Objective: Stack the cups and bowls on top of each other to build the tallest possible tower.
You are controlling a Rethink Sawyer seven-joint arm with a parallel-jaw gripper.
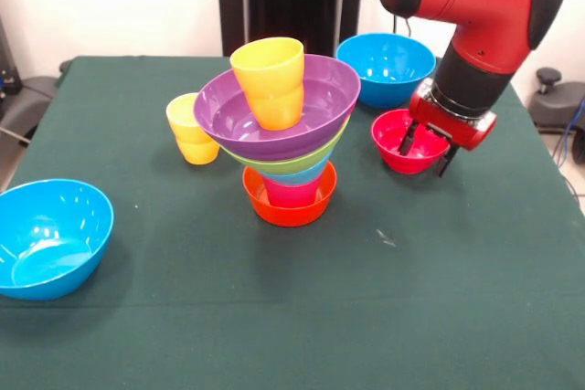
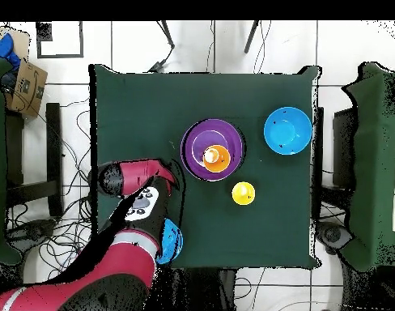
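The tower (image 1: 289,148) stands mid-table: an orange bowl (image 1: 289,207) as base, a red-pink cup (image 1: 292,193), a light blue and a lime green bowl (image 1: 285,164), then the wide purple bowl (image 1: 311,111) holding a yellow cup (image 1: 271,79). In the overhead view the tower (image 2: 212,149) shows as the purple bowl with the yellow cup (image 2: 215,156) in it. A yellow cup (image 1: 191,130) (image 2: 243,193) stands beside it. My gripper (image 1: 428,148) is open and straddles the right rim of the small red bowl (image 1: 400,143). The arm hides that bowl in the overhead view.
One large blue bowl (image 1: 386,66) stands at the back near the arm, mostly hidden by it in the overhead view (image 2: 172,241). Another blue bowl (image 1: 50,235) (image 2: 287,129) sits at the front left corner. The green table (image 1: 384,317) ends close behind the red bowl's side.
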